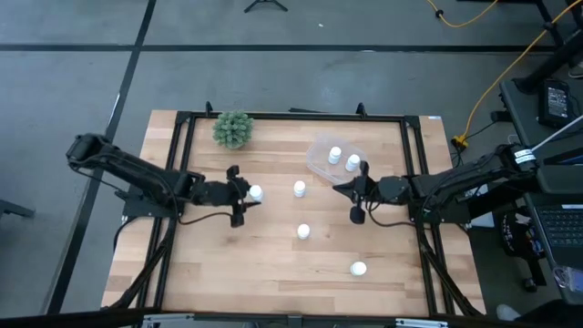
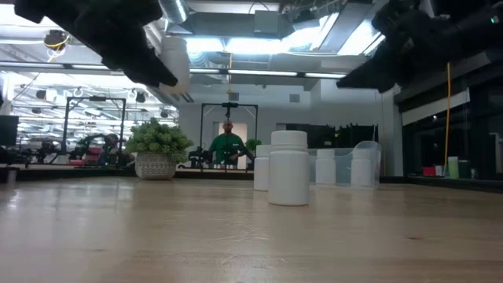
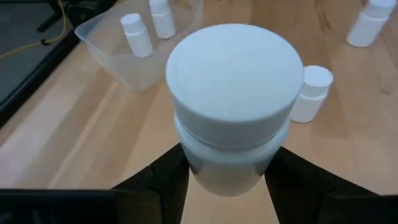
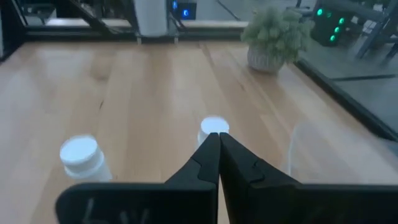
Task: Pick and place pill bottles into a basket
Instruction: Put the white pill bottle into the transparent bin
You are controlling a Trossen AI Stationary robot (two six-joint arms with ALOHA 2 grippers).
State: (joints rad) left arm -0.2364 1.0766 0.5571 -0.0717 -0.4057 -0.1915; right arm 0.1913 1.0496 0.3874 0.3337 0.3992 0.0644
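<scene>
My left gripper (image 1: 244, 193) is shut on a white pill bottle (image 1: 256, 192), held above the table in the low view (image 2: 174, 63). Two bottles (image 1: 335, 154) (image 1: 352, 163) stand in the clear basket (image 1: 318, 162) at the far right. Three more stand on their bases on the table: one mid-table (image 1: 299, 189), one nearer (image 1: 303, 231), one near the front (image 1: 358, 269). My right gripper (image 1: 339, 189) is shut and empty, raised just right of the mid-table bottle (image 4: 214, 126). My left gripper pinches the bottle's body just below the cap (image 3: 227, 165) between its two fingers (image 3: 169, 180). The fingers come slanting down from the table's left. The bottle is upright and lifted clear of the table, cap (image 3: 233, 68) up.
A green bushy plant in a pot (image 1: 233, 129) stands at the far left of the table. A black frame runs around the table's edges (image 1: 291, 116). A person in green (image 2: 228, 145) stands in the room far behind the table.
</scene>
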